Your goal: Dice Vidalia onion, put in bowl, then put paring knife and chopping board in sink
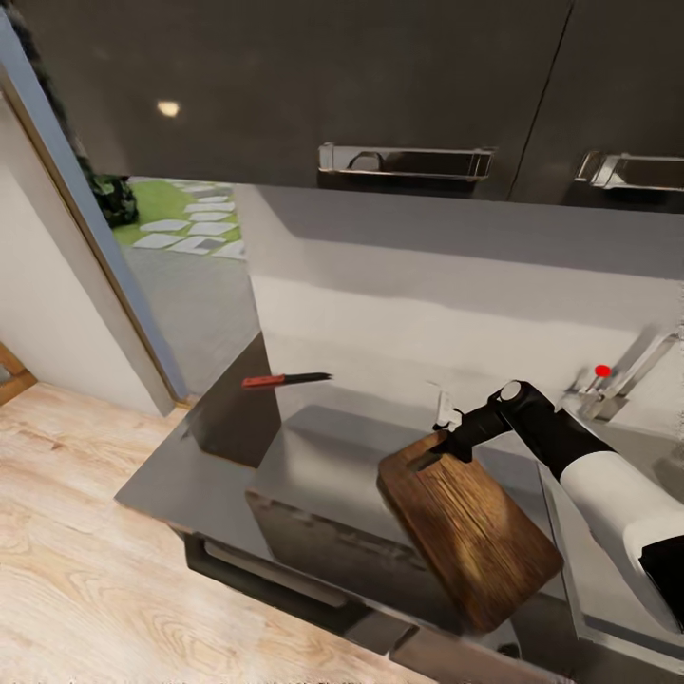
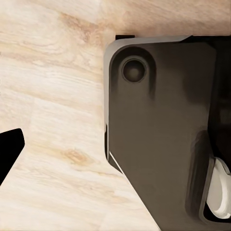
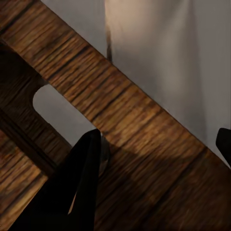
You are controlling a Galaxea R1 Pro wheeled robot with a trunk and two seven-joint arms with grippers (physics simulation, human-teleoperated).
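Brown wooden chopping board point(image 1: 470, 527), tilted above the countertop point(image 1: 190, 484), gripped at its slotted end by the right gripper point(image 1: 454, 439). Paring knife point(image 1: 285, 380) well apart. Left gripper: state cannot be told.

We see soft, even light in the head view, with a small round glare spot on the dark upper cabinets point(image 1: 285, 85). The chopping board point(image 1: 470, 532) casts a dim shadow on the grey surface point(image 1: 190, 484) (edges look slightly smeared). Both wrist views are blurred and close.
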